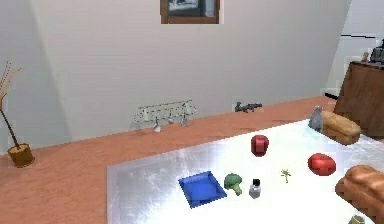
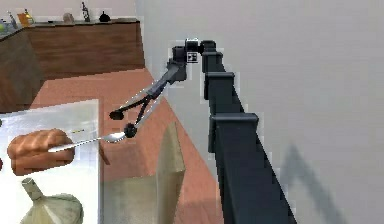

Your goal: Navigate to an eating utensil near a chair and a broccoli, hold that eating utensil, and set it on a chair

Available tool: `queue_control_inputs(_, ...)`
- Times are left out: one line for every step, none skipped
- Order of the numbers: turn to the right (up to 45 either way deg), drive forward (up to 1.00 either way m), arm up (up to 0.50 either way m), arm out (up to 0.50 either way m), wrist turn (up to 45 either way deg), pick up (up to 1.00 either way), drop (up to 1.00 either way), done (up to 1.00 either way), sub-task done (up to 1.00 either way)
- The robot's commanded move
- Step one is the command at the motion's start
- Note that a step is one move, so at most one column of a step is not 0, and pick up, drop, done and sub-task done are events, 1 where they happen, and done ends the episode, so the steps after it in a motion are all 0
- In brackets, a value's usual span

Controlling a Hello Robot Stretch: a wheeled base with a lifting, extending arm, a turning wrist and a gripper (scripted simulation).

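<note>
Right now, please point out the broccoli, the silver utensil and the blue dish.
broccoli [image 1: 233,181], forward view, its green head
silver utensil [image 2: 80,145], arm side view, its handle
blue dish [image 1: 200,189], forward view, its bare middle

We take this for a home's kitchen and dining area: low in the forward view a pale counter [image 1: 140,195] carries a broccoli [image 1: 233,182], a blue plate [image 1: 200,188], a tomato [image 1: 321,163] and a bread loaf [image 1: 340,127]. A framed picture [image 1: 190,10] hangs at that frame's top, and a potted plant [image 1: 15,135] stands at its left edge. Wooden cabinets [image 2: 85,50] fill the arm side view's upper left.
</note>
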Motion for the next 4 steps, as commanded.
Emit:
queue_control_inputs(0.0,0.00,0.00,0.00,39.0,0.00,0.00,0.00,0.00)
queue_control_inputs(0.0,0.00,-0.34,0.00,0.0,0.00,0.00,0.00,0.00)
queue_control_inputs(0.0,0.00,-0.50,0.00,0.0,0.00,0.00,0.00,0.00)
queue_control_inputs(0.0,0.00,0.00,0.00,0.0,0.00,1.00,0.00,0.00)
